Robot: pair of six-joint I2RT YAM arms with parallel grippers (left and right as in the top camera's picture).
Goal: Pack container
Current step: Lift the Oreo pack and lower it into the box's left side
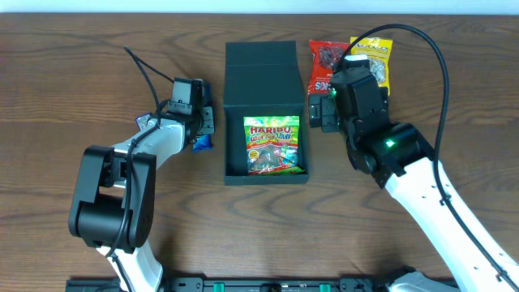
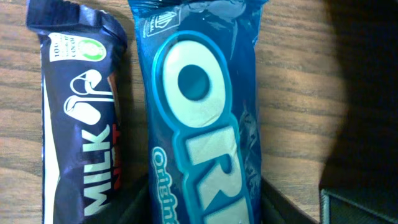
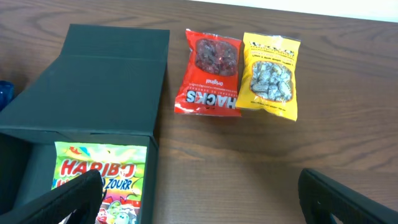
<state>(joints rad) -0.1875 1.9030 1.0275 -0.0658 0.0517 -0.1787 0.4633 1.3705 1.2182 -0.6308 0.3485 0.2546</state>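
Observation:
The dark teal container (image 1: 235,122) stands open at the table's middle, its lid (image 1: 261,71) folded back. A Haribo packet (image 1: 274,146) lies inside; it also shows in the right wrist view (image 3: 102,168) in the container (image 3: 106,81). My left gripper (image 1: 200,122) is low at the table, left of the container. Its fingers (image 2: 205,208) press both sides of a blue Oreo packet (image 2: 199,106) lying on the wood. My right gripper (image 1: 321,109) is open and empty, just right of the container, with bare wood between its fingers (image 3: 199,193).
A dark Milk chocolate packet (image 2: 78,118) lies right beside the Oreo packet, on its left. A red Hacks packet (image 1: 322,65) and a yellow snack packet (image 1: 375,61) lie side by side behind the right gripper, and show in the right wrist view (image 3: 210,74) (image 3: 268,78).

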